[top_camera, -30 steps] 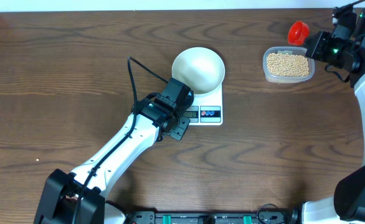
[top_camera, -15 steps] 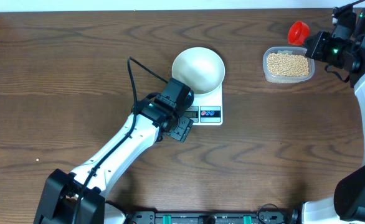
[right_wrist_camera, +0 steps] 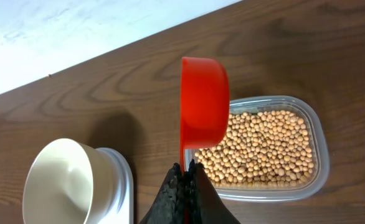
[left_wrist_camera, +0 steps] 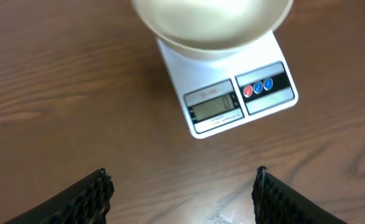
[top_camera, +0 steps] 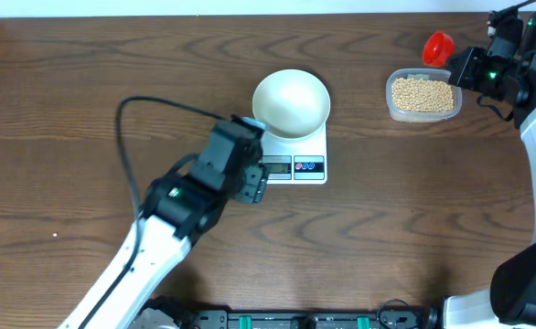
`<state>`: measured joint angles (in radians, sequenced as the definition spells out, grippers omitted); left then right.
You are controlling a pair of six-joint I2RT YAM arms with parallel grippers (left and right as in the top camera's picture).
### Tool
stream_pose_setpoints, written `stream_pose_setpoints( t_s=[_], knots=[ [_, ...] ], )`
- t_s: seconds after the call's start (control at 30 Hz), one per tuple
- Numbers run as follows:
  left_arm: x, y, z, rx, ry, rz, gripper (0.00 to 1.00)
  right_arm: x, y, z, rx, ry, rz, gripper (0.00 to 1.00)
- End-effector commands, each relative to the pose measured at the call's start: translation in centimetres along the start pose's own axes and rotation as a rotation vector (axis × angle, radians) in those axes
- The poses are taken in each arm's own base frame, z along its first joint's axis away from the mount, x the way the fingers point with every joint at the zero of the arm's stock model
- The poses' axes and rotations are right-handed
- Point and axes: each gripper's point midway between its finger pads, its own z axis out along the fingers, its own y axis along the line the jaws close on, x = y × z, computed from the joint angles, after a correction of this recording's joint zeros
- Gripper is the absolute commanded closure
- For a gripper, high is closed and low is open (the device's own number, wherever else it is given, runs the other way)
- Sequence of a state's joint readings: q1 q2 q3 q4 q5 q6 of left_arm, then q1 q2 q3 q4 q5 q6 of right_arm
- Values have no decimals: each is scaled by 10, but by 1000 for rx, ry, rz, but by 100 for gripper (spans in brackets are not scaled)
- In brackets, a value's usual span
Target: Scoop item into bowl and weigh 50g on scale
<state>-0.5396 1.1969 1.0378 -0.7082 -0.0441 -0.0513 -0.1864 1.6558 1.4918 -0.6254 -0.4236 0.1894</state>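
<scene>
The white bowl [top_camera: 291, 102] sits on the white scale [top_camera: 297, 163] at mid-table; it holds no beans. Both also show in the left wrist view, the bowl [left_wrist_camera: 210, 25] on the scale [left_wrist_camera: 235, 93], whose display reads 0. Tan beans [top_camera: 422, 93] fill a clear plastic tub [top_camera: 391, 107] at the right; the beans [right_wrist_camera: 263, 146] also show in the right wrist view. My left gripper [left_wrist_camera: 182, 193] is open and empty, above the table just left of and in front of the scale. My right gripper [right_wrist_camera: 185, 171] is shut on the handle of a red scoop [right_wrist_camera: 203, 109], held above the tub's left end.
The red scoop [top_camera: 437, 46] shows in the overhead view behind the tub. The table's back edge meets a white wall strip [right_wrist_camera: 64, 31]. The left arm's black cable [top_camera: 158, 105] loops over the table left of the bowl.
My left arm has risen, uncovering the scale's display. The right arm and scoop have not moved.
</scene>
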Motion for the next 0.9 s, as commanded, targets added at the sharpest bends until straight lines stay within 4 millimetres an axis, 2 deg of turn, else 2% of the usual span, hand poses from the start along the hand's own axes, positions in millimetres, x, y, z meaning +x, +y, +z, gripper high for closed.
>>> stream_pose_setpoints(
  t_s=[0.0, 0.17, 0.23, 0.4, 0.73, 0.77, 0.8, 0.87],
  knots=[
    [18, 9, 4, -58, 30, -93, 26, -5, 4, -2, 1, -13, -34, 99],
    [56, 2, 28, -54, 88, -99, 25, -4, 3, -2, 2, -6, -40, 99],
    [64, 0, 35, -49, 87, -95, 26, -1, 2, -3, 5, 6, -49, 99],
    [60, -4, 41, -30, 24, -83, 26, 6, 1, -3, 8, 33, -46, 99],
    [76, -3, 48, -39, 96, -23, 25, 6, 1, -3, 8, 33, -45, 99],
    [76, -3, 48, -39, 97, -23, 24, 6, 1, -3, 8, 34, -45, 99],
    [76, -3, 48, -39, 97, -23, 8, 7, 1, -3, 8, 35, -44, 99],
    [76, -3, 48, -39, 97, -23, 6, 7, 1, -3, 9, 37, -43, 99]
  ],
)
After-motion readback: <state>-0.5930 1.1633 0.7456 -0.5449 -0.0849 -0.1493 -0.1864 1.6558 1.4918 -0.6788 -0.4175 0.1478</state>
